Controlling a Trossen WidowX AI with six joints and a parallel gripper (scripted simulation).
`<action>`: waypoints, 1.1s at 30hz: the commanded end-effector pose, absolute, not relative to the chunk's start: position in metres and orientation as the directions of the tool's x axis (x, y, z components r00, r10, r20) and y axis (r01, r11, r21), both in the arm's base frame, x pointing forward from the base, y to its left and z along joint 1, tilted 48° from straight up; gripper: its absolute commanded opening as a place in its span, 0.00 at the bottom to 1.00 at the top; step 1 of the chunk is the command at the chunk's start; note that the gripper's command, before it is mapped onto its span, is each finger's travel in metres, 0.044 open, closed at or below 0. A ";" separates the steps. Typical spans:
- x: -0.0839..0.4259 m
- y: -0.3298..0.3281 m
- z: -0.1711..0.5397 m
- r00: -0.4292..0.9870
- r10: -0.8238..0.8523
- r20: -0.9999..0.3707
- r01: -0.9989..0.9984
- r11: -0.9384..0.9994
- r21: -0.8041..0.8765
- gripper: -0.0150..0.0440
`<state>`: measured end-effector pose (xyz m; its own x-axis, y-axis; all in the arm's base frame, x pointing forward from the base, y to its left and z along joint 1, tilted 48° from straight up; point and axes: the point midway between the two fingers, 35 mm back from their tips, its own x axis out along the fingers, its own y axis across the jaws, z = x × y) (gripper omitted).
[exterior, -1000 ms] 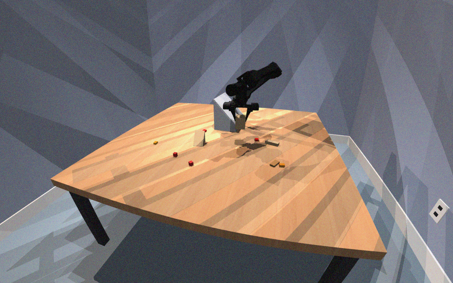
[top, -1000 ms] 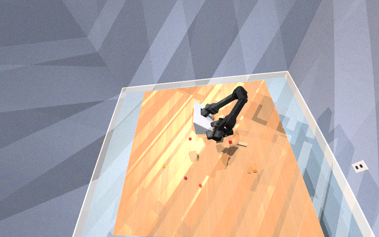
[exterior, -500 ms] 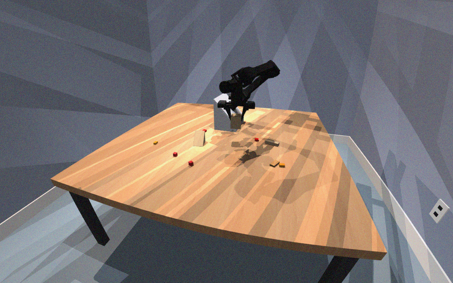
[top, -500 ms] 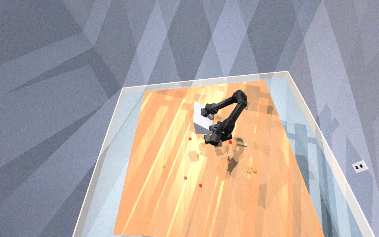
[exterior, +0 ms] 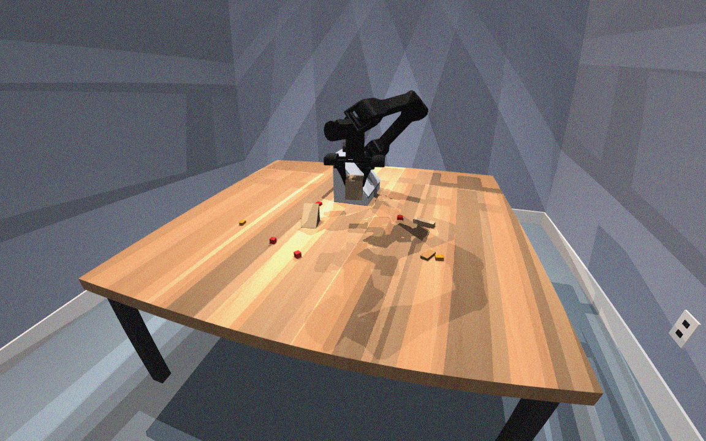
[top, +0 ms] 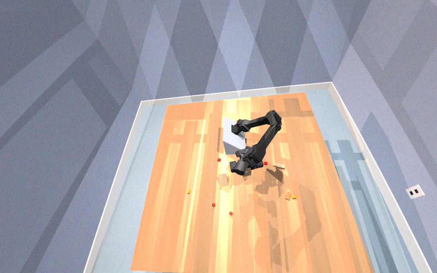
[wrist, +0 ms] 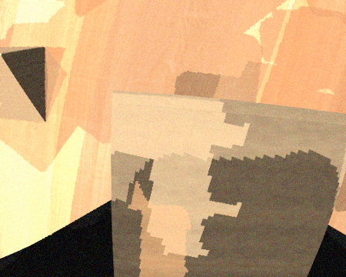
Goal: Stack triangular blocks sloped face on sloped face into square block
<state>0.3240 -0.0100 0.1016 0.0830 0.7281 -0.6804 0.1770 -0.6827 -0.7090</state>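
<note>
My gripper (exterior: 355, 179) is shut on a pale wooden triangular block (exterior: 353, 188) (wrist: 173, 127), one finger on each side. The held block is up off the table, in front of the grey wedge in the exterior view; in the top view the hand mostly hides it. In the wrist view its broad face fills the lower middle, and its underside is hidden. The other triangular block (top: 222, 179) (exterior: 309, 215) (wrist: 31, 73) stands on the table, left of the hand in the top and exterior views. In the wrist view its dark triangular end shows at upper left, apart from the held block.
A large grey wedge (top: 232, 135) (exterior: 339, 188) stands behind the hand. A red cube (top: 219, 159) lies near the standing block. A flat wooden piece (top: 279, 165) (exterior: 424, 223) lies right of the hand beside another red cube (top: 265, 163) (exterior: 399, 217). Other small pieces lie nearer the front.
</note>
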 end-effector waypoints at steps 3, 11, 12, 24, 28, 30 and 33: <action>0.343 -0.028 0.092 0.074 0.727 -0.682 0.174 -0.683 -0.709 0.25; 0.363 -0.048 0.080 0.071 0.727 -0.683 0.175 -0.684 -0.709 0.25; 0.365 -0.051 0.078 0.071 0.727 -0.683 0.175 -0.684 -0.709 0.25; 0.389 -0.084 0.054 0.070 0.726 -0.684 0.181 -0.683 -0.707 0.25; 0.395 -0.094 0.045 0.069 0.727 -0.684 0.183 -0.683 -0.707 0.25; 0.398 -0.099 0.041 0.068 0.727 -0.683 0.183 -0.682 -0.708 0.25; 0.402 -0.106 0.034 0.066 0.728 -0.682 0.182 -0.681 -0.709 0.25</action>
